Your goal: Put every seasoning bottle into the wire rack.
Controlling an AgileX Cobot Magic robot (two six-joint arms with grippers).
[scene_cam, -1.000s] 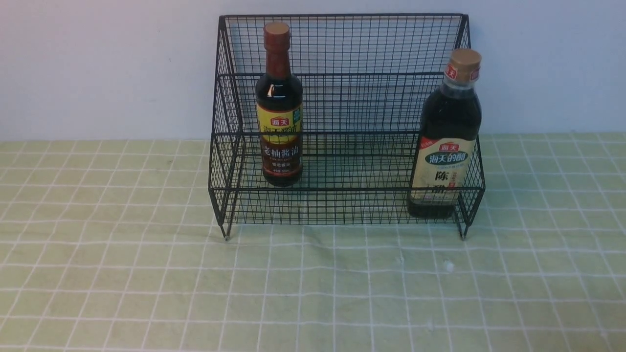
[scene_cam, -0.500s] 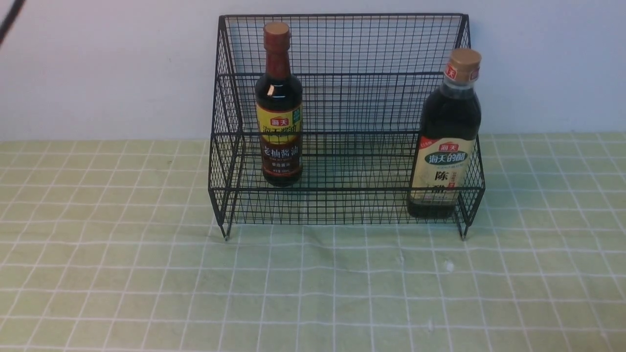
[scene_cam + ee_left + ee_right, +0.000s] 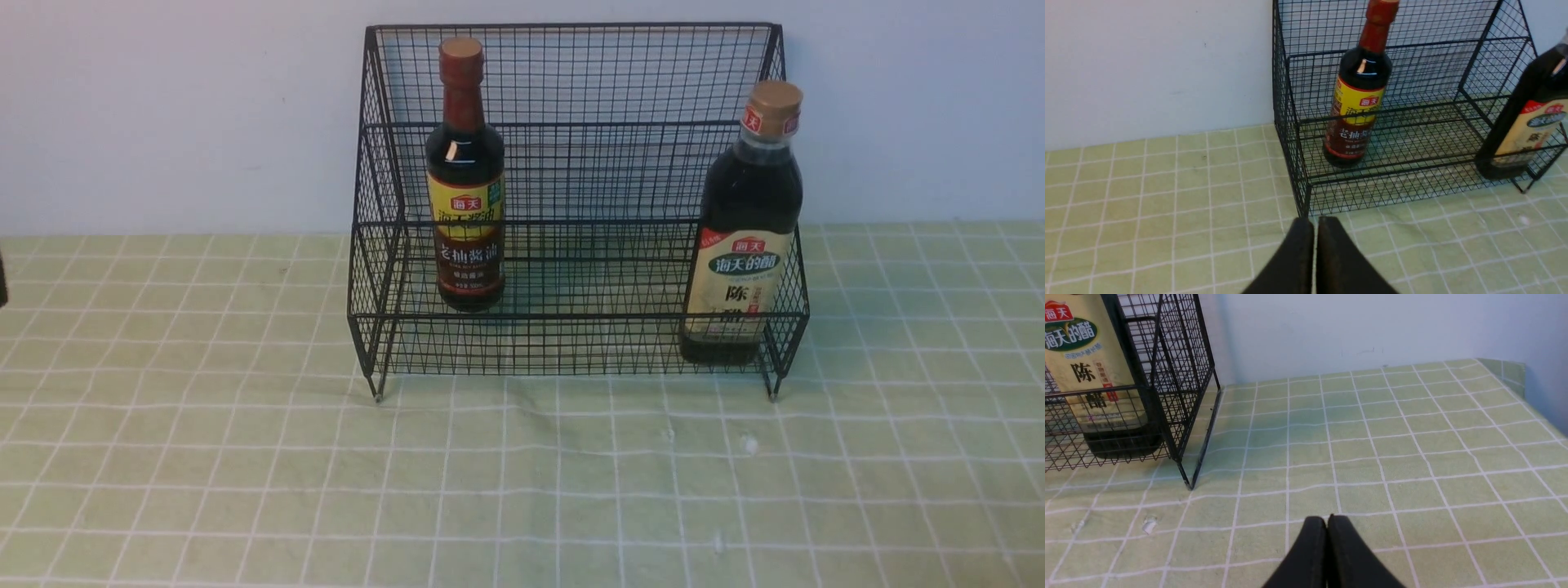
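The black wire rack [image 3: 588,82] stands at the back of the table against the wall. A slim seasoning bottle [image 3: 465,204] with a red-brown neck stands upright on its lower tier at the left. A broader seasoning bottle [image 3: 747,229] with a tan cap stands upright in the front right corner, behind the front mesh. In the left wrist view my left gripper [image 3: 1314,222] is shut and empty above the cloth, near the rack's [image 3: 1290,122] front left leg, with the slim bottle [image 3: 1357,102] beyond. My right gripper [image 3: 1327,520] is shut and empty, right of the rack [image 3: 1167,396] and the broad bottle [image 3: 1090,375].
A green checked cloth [image 3: 522,490] covers the table, with a pale wall [image 3: 163,106] behind. A dark sliver [image 3: 2,278] shows at the front view's left edge. The table's right edge [image 3: 1547,424] lies beyond my right gripper. Small white specks [image 3: 747,445] dot the cloth.
A dark line that crossed the front view's top left corner half a second ago is gone; a dark sliver now shows lower at the left edge. Bottles and rack have not moved.
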